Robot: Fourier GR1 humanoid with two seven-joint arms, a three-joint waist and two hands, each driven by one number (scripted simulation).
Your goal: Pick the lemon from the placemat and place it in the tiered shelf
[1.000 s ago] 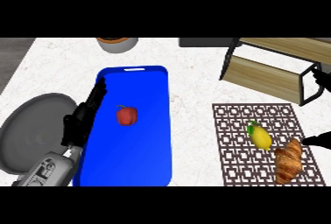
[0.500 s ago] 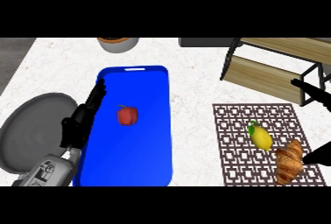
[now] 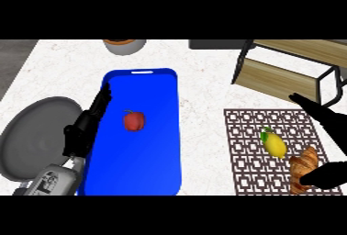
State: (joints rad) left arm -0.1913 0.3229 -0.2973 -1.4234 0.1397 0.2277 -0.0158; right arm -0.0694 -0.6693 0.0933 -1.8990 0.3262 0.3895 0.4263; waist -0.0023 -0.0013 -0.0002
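Observation:
A yellow lemon (image 3: 274, 144) lies on the dark lattice placemat (image 3: 252, 137) at the right. Just right of it my right hand (image 3: 327, 123) hovers open, its straight fingers reaching up past the mat's far right edge and its thumb (image 3: 324, 176) low beside the croissant. It does not touch the lemon. The wooden tiered shelf (image 3: 284, 73) with its black frame stands behind the mat at the top right. My left hand (image 3: 86, 127) rests open along the left edge of the blue tray, fingers pointing away.
A croissant (image 3: 303, 167) lies on the mat just below the lemon. The blue tray (image 3: 142, 160) in the middle holds a red pepper (image 3: 133, 120). A grey round pan (image 3: 34, 135) sits at the left and a pot (image 3: 125, 45) at the back.
My right hand has come in from the right edge, moving left and down over the mat towards the lemon. The left hand and all objects stayed put.

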